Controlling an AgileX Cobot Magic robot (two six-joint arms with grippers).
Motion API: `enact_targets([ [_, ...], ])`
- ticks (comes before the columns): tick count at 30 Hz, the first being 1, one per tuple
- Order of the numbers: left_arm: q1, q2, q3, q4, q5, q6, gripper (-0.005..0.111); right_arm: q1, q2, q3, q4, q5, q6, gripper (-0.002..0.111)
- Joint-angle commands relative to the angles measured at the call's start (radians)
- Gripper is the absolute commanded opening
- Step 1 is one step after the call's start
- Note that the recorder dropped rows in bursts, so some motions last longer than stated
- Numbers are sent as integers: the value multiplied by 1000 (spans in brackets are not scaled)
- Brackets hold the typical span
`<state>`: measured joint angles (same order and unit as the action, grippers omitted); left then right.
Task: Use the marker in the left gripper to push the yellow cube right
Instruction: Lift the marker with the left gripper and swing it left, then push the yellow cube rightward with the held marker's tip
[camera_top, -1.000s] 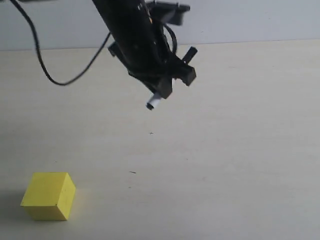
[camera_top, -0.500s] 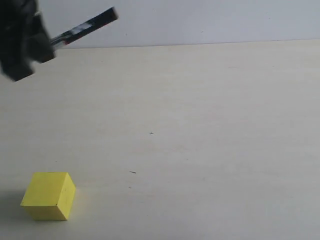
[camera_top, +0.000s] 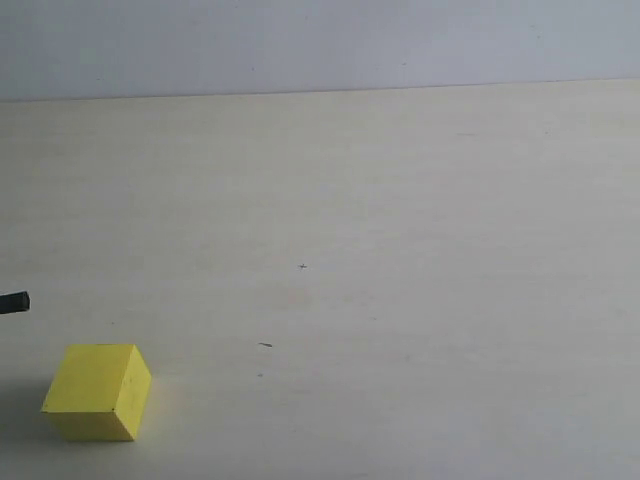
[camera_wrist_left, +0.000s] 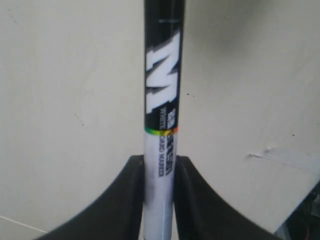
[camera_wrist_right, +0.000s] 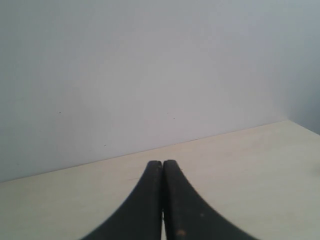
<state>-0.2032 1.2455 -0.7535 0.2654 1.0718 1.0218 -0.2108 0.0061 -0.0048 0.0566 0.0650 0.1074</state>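
The cube (camera_top: 97, 392) was seen resting on the table (camera_top: 420, 260) near the lower left corner of the exterior view, with one corner edge turned toward the camera. Only the black end of the marker (camera_top: 14, 303) was visible there, entering from the left edge. It was further back than the cube, a little to its left, and clear of it. Its height over the table could not be judged.

In the left wrist view the marker (camera_wrist_left: 162, 100) was clamped by its white barrel in the left gripper (camera_wrist_left: 159, 167). A black finger (camera_wrist_left: 125, 200) was pressed against each side, and the black lettered part was pointed away over the table.

The right gripper (camera_wrist_right: 162, 167) was closed on nothing, its fingers pressed together over the table, and it was aimed at the wall (camera_wrist_right: 150, 65).
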Motion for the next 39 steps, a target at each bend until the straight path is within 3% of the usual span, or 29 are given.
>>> enact_targets([
  [1, 45, 49, 46, 30, -159, -132, 0, 2, -6, 5, -6, -5, -5, 0],
  [10, 56, 78, 117, 80, -141, 49, 0, 2, -6, 5, -3, -5, -5, 0],
  [13, 56, 93, 142, 146, -192, 28, 0, 2, -6, 5, -3, -5, -5, 0],
  [16, 56, 116, 148, 133, -215, -47, 0, 2, -6, 5, -3, -5, -5, 0],
  [22, 56, 139, 148, 33, -210, 101, 0, 2, -6, 5, -3, -5, -5, 0],
  [30, 51, 201, 154, 33, -210, 48, 0, 2, -6, 5, -3, -5, -5, 0],
  [39, -17, 220, 156, 46, -215, 124, 0, 2, -6, 5, -3, -5, -5, 0],
])
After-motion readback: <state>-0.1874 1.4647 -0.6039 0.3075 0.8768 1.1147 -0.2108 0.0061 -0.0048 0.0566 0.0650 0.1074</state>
